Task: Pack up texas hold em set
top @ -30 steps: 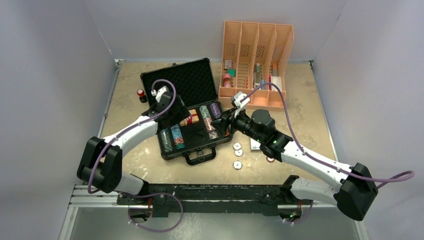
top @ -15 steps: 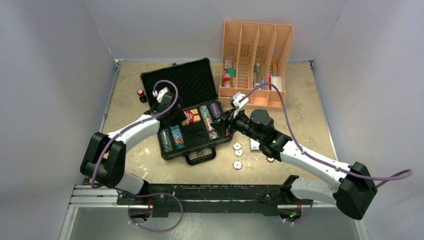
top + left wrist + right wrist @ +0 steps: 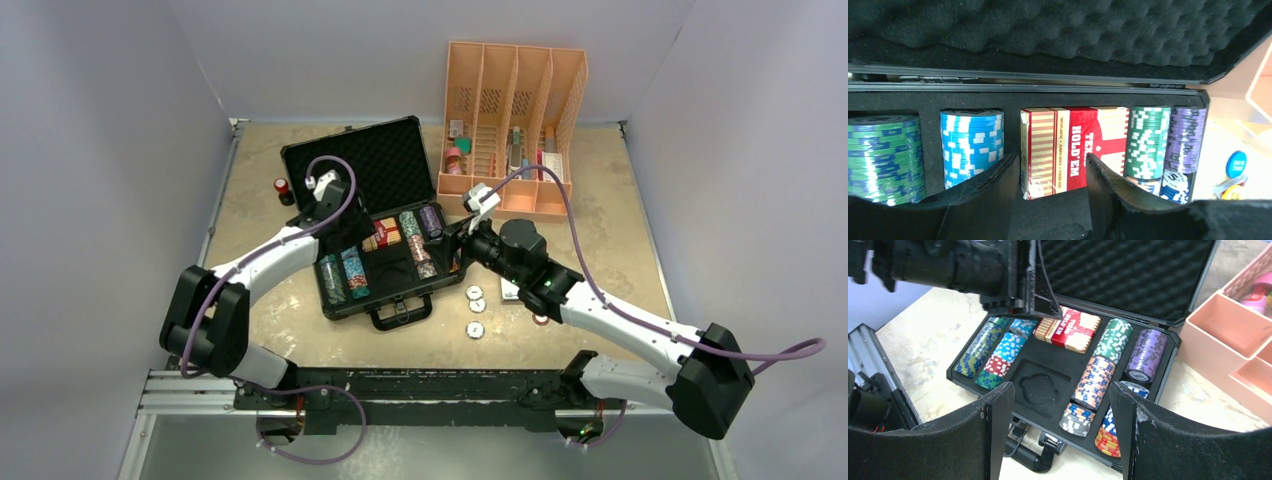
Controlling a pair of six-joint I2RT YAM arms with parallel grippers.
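Nearest to the arm bases, three small round dealer buttons (image 3: 475,293) lie on the table (image 3: 290,325), just beside the right front corner of the black briefcase (image 3: 352,307). They are outside both pairs of jaws.

The briefcase stands open, with its handle (image 3: 400,315) toward the bases. The right gripper (image 3: 1060,390) hovers over its right front part. Its jaws are wide apart and hold nothing. In the right wrist view a row of orange and blue chips (image 3: 1095,380) and a bare shaped foam recess (image 3: 1040,385) show between the fingers.

Farther in, the left gripper (image 3: 1053,160) hangs over the one card deck (image 3: 1073,145), red and gold-striped, which lies in the middle compartment. Its jaws are partly apart. The near end of the deck lies between the fingers (image 3: 993,185), and I cannot tell if they touch it.

At the far wall of the tray I count four chip stacks (image 3: 970,145): two left of the deck and two right.

Behind them rises the foam-lined lid (image 3: 1128,275). Beyond the case stands one orange slotted organizer (image 3: 515,100).
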